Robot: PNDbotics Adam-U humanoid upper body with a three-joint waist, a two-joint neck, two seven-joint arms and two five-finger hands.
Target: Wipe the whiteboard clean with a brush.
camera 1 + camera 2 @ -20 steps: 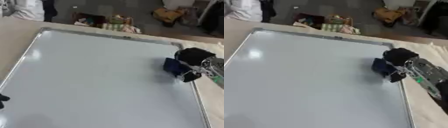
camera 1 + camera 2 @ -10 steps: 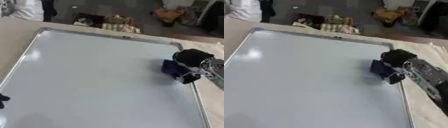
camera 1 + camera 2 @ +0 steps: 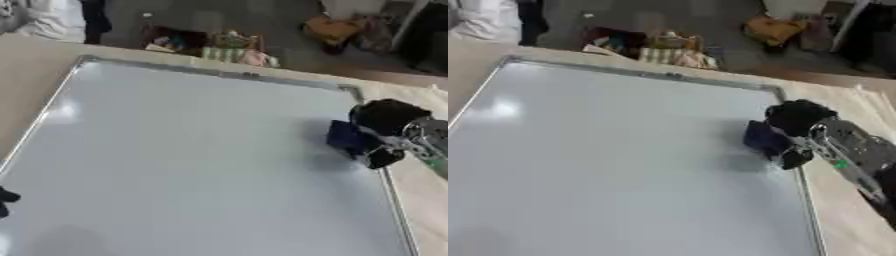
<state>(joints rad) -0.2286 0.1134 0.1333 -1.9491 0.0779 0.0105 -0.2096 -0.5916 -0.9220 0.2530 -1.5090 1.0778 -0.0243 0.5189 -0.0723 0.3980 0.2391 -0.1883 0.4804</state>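
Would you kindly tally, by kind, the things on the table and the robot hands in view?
Whiteboard: 1
Blue brush: 1
Robot hands: 2, the right hand on the brush and the left hand at the left edge
Total: 4

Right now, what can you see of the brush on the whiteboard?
The brush is a small dark blue block, details blurred. It sits on the whiteboard near the right edge, in the upper half. The right robot hand curls round it from the right. The board around it looks clean.
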